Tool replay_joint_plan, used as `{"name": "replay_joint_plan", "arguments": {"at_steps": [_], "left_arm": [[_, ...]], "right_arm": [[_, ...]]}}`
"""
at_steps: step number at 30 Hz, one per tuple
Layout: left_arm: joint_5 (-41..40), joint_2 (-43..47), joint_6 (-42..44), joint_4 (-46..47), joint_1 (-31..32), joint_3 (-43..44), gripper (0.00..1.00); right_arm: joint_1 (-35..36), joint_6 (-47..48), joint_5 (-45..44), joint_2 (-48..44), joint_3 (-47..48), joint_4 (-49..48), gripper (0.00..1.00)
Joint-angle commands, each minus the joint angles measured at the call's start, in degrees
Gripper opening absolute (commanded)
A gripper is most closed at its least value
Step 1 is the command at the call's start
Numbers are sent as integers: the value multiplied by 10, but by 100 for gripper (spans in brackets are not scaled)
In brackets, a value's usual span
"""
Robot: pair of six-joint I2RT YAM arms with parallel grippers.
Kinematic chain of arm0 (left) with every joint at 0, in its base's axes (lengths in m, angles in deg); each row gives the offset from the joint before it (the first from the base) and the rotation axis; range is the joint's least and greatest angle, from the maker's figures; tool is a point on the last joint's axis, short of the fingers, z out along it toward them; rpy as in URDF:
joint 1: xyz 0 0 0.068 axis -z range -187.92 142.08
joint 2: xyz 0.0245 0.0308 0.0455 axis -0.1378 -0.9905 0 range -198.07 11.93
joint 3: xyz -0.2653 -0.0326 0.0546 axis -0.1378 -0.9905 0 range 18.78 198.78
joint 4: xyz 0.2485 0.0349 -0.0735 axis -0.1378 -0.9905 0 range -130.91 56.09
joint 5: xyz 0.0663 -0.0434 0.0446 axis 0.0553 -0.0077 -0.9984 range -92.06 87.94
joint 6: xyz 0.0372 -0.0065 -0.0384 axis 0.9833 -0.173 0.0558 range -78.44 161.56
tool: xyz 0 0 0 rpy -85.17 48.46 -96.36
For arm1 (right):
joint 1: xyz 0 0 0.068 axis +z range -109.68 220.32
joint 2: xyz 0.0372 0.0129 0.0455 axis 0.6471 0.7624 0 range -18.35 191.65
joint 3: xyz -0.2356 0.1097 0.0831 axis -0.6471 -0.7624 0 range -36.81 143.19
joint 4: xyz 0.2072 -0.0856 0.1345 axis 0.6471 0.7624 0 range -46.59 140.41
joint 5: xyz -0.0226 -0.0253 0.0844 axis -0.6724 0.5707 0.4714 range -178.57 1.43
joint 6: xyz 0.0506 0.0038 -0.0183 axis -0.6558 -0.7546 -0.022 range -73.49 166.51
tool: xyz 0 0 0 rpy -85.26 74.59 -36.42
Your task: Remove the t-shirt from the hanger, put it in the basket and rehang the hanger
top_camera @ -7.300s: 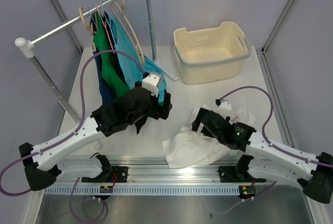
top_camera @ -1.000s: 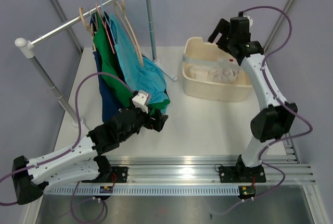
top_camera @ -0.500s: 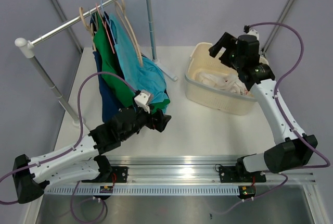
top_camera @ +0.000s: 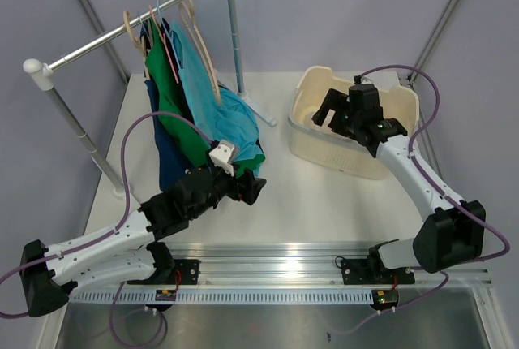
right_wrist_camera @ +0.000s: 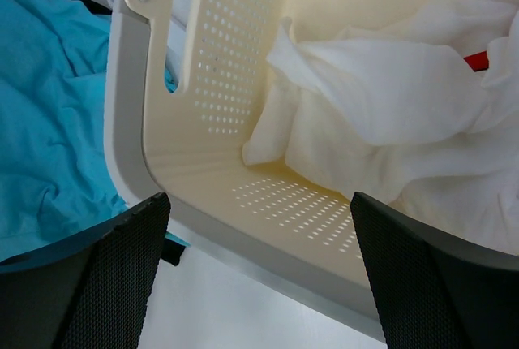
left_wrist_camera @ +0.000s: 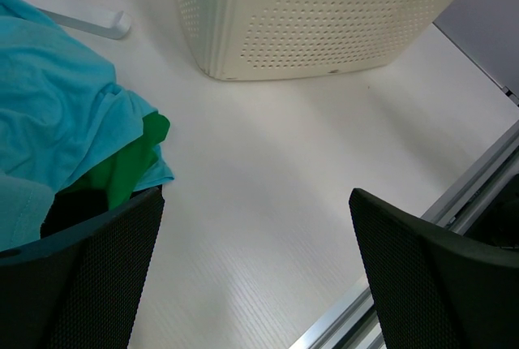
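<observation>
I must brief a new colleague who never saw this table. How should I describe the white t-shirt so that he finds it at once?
Find the cream basket on the right side of the table, away from the clothes rail. The t-shirt lies crumpled inside it. It is the only white garment, with some red print; the teal shirt and green shirt hang on the rail.

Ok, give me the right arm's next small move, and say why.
Probably lift the right gripper up and back out of the basket: its jaws stand open and empty, and the t-shirt already lies crumpled inside the basket.
</observation>
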Motion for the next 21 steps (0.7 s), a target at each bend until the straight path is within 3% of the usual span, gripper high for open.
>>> {"name": "replay_joint_plan", "arguments": {"at_steps": [1,7,11,14,21], "left_arm": [[-21,4,8,19,1,3,99],[-30,10,4,7,1,6,99],[-38,6,4,6,1,7,99],[-35,4,2,0,1,10,99],[-31,5,0,-1,1,11,99]], "right_arm": [[2,52,34,10,63,-37,99],[5,12,18,138,199,-15,99],[22,12,-71,252,336,35,99],[37,25,-81,323,425,67,98],[82,49,-189,438,578,157,83]]}}
